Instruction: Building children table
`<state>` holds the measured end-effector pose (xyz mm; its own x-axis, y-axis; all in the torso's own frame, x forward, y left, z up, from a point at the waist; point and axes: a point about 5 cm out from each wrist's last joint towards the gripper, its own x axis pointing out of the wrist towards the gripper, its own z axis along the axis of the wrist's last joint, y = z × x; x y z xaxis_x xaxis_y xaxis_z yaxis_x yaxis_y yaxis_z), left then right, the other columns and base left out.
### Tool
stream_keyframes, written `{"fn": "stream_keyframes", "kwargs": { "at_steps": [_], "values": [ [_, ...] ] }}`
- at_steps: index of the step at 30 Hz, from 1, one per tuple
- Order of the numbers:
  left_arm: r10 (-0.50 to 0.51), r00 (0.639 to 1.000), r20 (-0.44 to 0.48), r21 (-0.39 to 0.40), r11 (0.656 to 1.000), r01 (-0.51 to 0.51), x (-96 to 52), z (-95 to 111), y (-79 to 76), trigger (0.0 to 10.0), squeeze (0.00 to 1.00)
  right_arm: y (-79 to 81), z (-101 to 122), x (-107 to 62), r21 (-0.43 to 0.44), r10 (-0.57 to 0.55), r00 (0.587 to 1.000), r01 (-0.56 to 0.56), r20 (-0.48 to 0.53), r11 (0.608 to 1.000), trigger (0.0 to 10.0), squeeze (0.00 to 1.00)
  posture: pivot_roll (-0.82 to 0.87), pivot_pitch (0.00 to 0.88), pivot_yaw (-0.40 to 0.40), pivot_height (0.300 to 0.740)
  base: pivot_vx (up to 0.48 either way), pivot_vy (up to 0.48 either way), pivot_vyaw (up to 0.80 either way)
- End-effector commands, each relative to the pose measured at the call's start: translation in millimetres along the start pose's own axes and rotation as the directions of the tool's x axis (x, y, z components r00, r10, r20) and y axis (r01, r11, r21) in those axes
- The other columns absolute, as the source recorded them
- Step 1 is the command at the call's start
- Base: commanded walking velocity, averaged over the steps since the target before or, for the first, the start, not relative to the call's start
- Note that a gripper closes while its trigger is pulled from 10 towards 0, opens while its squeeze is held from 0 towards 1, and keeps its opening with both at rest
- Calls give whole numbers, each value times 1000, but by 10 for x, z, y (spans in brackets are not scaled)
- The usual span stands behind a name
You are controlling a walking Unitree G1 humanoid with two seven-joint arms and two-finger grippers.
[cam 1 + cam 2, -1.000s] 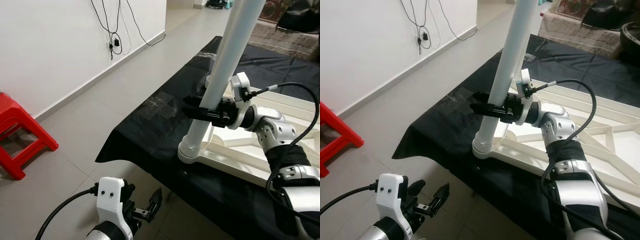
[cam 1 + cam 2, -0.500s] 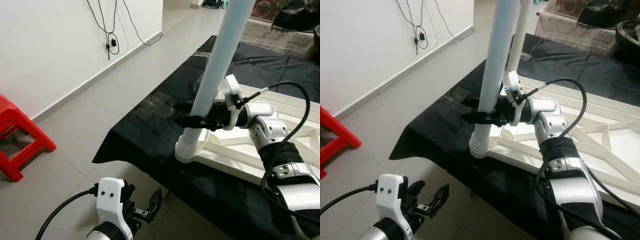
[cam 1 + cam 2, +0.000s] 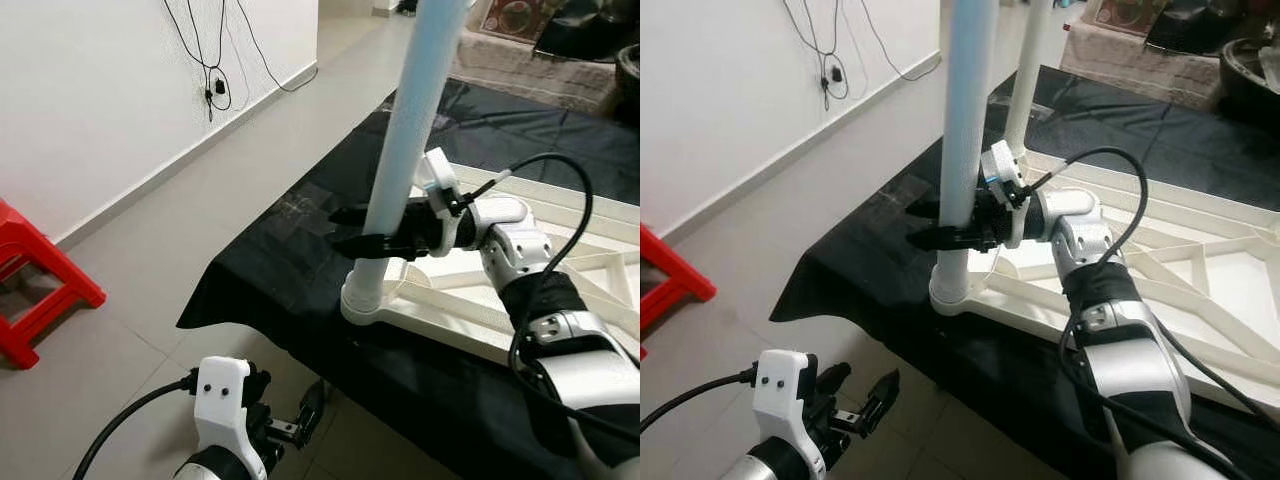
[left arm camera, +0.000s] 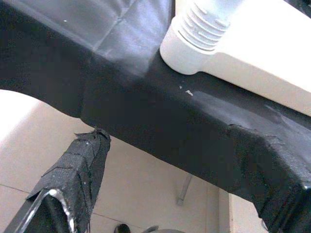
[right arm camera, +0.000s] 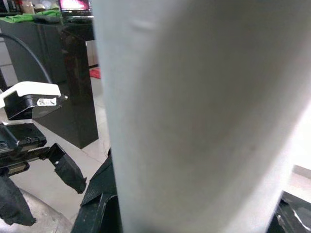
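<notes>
The white table leg (image 3: 400, 140) is standing straighter than it was a second ago — over the last moments it has been swinging from a clear lean toward upright in the corner socket (image 3: 362, 303) of the upturned white tabletop frame (image 3: 1200, 290), which is lying on the black-covered surface (image 3: 290, 250). That is suggesting the leg is seating squarely in its threads, visible from the left wrist camera as ribbed rings (image 4: 209, 26) entering the collar, so this step is probably close to done, though how tightly it is screwed cannot be judged. The right gripper (image 3: 940, 225) is clenching the leg low on its shaft, one black finger passing on each side — while the left gripper (image 3: 305, 415) is hanging low over the floor tiles beside the surface's edge, fingers parted and holding nothing
</notes>
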<state>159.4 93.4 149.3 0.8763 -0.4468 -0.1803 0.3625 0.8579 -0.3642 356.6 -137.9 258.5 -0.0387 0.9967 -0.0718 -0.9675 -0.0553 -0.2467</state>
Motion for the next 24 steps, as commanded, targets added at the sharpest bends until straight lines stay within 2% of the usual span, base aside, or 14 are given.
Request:
{"fn": "stream_keyframes", "kwargs": {
  "at_steps": [1, 5, 9, 17, 20, 21, 24],
  "values": [
    [-1, 1000, -17, 4, 1000, 1, -27, -13, -17, 10000, 0, 82, -274, 119, 95, 61, 995, -53, -85, 994, 10000, 0, 223, 193, -35, 740, 0, 0, 0],
    [-1, 1000, -18, 5, 1000, 1, -28, -11, -13, 10000, 0, 75, -268, 185, 98, 86, 992, -77, -93, 992, 10000, 0, 224, 196, -35, 740, 0, 0, 0],
    [-3, 1000, -20, 6, 1000, 4, -28, -11, -11, 10000, 0, 78, -203, 325, 158, 142, 989, -136, -27, 978, 10000, 0, 226, 198, -37, 740, 0, 0, 0],
    [-2, 1000, -17, 8, 1000, 2, -23, -4, -14, 10000, 0, 27, -218, 493, 170, 155, 988, -148, -25, 974, 10000, 0, 224, 202, -36, 740, 0, 0, 0],
    [-1, 1000, -17, 8, 1000, 1, -20, -4, -17, 10000, 0, 6, -222, 507, 179, 141, 990, -137, -15, 974, 10000, 0, 228, 203, -42, 740, 0, 0, 0],
    [2, 1000, -15, 7, 1000, -2, -15, -6, -25, 10000, 0, -36, -219, 516, 205, 88, 995, -94, 36, 974, 10000, 0, 231, 205, -50, 740, 0, 0, 0],
    [3, 1000, -13, 6, 1000, -3, -11, -6, -27, 10000, 0, -55, -219, 503, 217, 49, 997, -61, 60, 974, 10000, 0, 229, 205, -49, 740, 0, 0, 0]
  ]
}}
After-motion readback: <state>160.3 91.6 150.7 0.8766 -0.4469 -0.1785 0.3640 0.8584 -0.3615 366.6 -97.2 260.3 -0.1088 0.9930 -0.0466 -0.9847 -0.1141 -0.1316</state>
